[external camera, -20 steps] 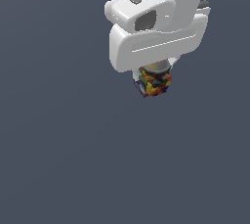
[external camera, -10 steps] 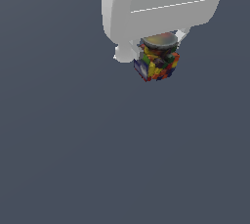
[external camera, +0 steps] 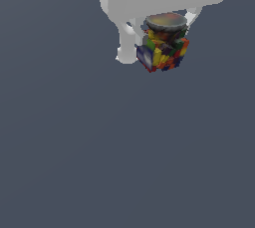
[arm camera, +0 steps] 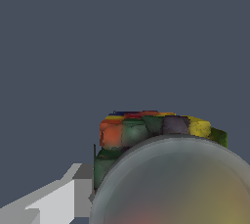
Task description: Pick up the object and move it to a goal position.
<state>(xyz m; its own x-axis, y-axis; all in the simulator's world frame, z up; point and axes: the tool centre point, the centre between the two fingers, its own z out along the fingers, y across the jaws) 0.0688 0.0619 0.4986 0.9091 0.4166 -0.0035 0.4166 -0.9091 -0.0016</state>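
Your gripper (external camera: 160,43) clamped on object (external camera: 163,48), mottled block hanging between fingers (external camera: 126,48), grey dome tucked right under white hand. Wrist view: dome fills foreground.

Object (external camera: 163,45) directly below the tool (external camera: 162,48), between its fingers (external camera: 126,48).
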